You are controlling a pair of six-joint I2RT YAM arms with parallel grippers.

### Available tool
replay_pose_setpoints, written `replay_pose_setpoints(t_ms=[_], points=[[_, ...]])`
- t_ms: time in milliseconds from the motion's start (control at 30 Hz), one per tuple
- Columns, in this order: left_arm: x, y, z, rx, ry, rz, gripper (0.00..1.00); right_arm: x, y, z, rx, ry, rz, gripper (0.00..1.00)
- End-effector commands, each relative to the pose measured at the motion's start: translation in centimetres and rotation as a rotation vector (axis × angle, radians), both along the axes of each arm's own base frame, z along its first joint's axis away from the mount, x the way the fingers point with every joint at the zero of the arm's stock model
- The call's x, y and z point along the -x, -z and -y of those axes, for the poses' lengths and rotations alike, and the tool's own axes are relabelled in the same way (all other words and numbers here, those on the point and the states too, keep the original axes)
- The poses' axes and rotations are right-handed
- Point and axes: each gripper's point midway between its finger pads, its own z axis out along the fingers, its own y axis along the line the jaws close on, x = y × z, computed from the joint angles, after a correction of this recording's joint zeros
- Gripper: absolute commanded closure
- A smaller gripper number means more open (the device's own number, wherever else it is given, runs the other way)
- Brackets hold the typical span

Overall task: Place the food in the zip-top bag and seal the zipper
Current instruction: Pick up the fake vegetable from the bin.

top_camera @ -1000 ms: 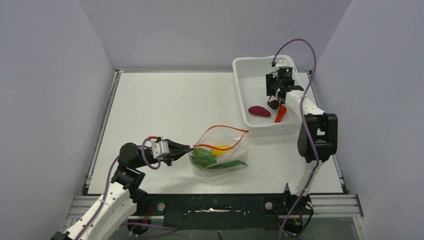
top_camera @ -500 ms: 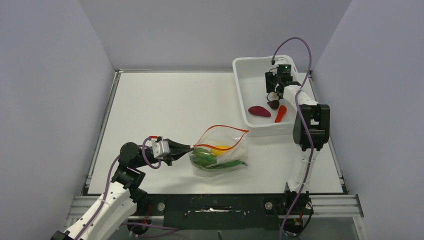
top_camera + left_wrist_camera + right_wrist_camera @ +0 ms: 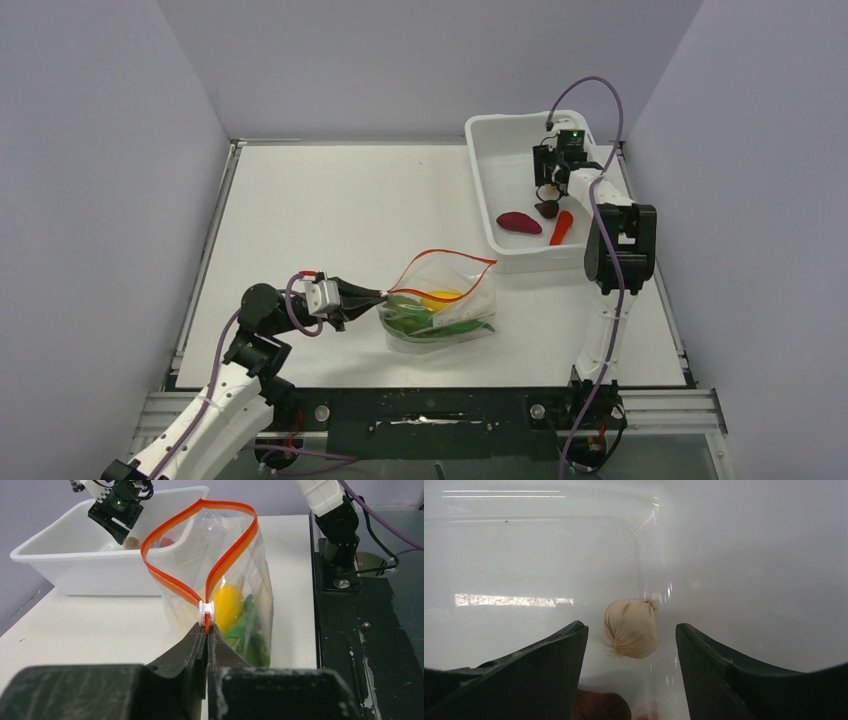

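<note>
Near the counter's front edge, the clear zip-top bag [image 3: 445, 305] stands open, holding a yellow lump [image 3: 226, 607] and green pieces [image 3: 247, 630]. The left hand [image 3: 206, 630] is pinched tight on its red-orange zipper [image 3: 225, 504]. In the white tub [image 3: 535, 260] at the far right corner, the right hand [image 3: 630, 630] hovers wide and empty around a beige piece [image 3: 631, 622]. A maroon piece [image 3: 519, 222] and an orange-red cone [image 3: 561, 228] also remain. The bag is not yet sealed.
</note>
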Motion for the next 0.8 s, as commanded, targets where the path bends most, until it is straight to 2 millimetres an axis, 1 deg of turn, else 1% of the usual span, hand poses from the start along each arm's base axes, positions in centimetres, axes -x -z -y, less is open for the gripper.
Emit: replay_pose_setpoints(t_ms=[0, 100, 233, 333, 433, 500, 600, 767], points=[[0.0, -2.5, 0.1, 0.027, 0.002, 0.070, 1.00, -1.7, -0.9, 0.1, -0.018, -0.009, 0.044, 0.34], [0.0, -2.5, 0.1, 0.027, 0.001, 0.069, 1.00, -1.8, -0.2, -0.1, -0.024, -0.024, 0.031, 0.34], [0.1, -2.6, 0.1, 0.028, 0.004, 0.073, 1.00, -1.9, 0.7, 0.2, -0.022, -0.018, 0.005, 0.34], [0.1, -2.7, 0.1, 0.029, 0.003, 0.077, 1.00, -1.9, 1.3, 0.0, -0.029, -0.026, -0.011, 0.40], [0.1, -2.6, 0.0, 0.027, 0.001, 0.079, 1.00, -1.8, 1.5, -0.2, -0.037, -0.034, -0.014, 0.50], [0.1, -2.7, 0.0, 0.027, 0.002, 0.081, 1.00, -1.8, 1.2, -0.2, -0.040, -0.035, -0.007, 0.56], [0.1, -2.7, 0.0, 0.027, 0.001, 0.082, 1.00, -1.8, 0.7, -0.3, -0.041, -0.039, 0.009, 0.63], [0.1, -2.6, 0.0, 0.026, 0.001, 0.080, 1.00, -1.7, -0.6, -0.6, -0.048, -0.050, 0.031, 0.67]])
